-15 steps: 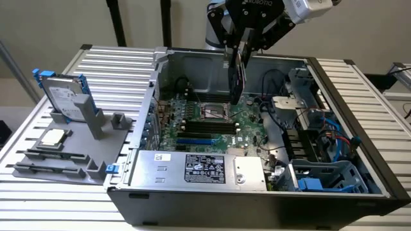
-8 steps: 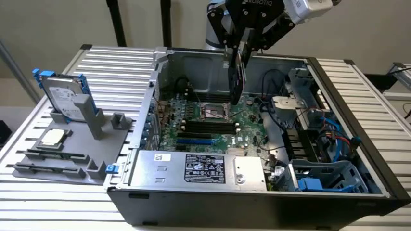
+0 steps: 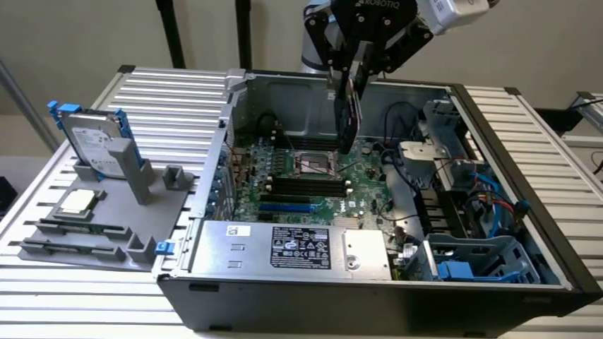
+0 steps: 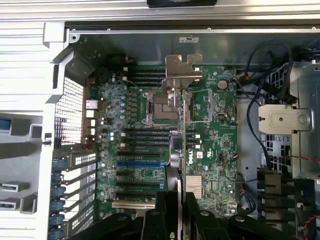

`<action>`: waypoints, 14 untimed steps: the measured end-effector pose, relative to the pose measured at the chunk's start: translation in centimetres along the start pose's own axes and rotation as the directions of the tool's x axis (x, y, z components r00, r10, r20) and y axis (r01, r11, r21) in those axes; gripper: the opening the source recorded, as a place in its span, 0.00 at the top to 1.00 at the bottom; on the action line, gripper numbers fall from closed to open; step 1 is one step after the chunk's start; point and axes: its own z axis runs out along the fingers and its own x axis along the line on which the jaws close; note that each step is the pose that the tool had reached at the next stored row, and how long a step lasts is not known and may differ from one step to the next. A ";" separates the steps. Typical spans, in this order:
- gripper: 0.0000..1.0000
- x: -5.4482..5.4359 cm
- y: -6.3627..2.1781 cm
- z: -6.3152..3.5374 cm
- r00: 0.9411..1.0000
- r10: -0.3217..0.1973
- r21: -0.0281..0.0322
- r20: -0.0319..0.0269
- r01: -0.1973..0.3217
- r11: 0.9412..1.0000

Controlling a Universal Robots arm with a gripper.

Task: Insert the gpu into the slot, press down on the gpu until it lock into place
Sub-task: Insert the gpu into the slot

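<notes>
My gripper [image 3: 349, 69] hangs over the open computer case, shut on the gpu [image 3: 348, 113], a thin black card held on edge above the green motherboard [image 3: 363, 185]. In the wrist view the gpu [image 4: 183, 150] runs edge-on from between my fingers [image 4: 161, 216] out to its silver bracket [image 4: 182, 67], crossing over the processor socket and memory slots. The bright-blue slot [image 3: 285, 209] lies lower on the board, nearer the power supply; in the wrist view the slot [image 4: 140, 163] sits off to the side of the card's line, with nothing in it.
A silver labelled power-supply box [image 3: 292, 247] fills the case's near side. The processor socket [image 3: 315, 164] and black memory slots [image 3: 306, 187] lie under the card. Cables and a blue-grey drive cage [image 3: 471, 261] crowd the exterior view's right. A grey fixture with a hard drive [image 3: 94, 141] stands outside.
</notes>
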 end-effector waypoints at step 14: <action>0.74 0.0 -0.02 0.26 0.968 -0.250 0.008 -0.021 0.250 0.968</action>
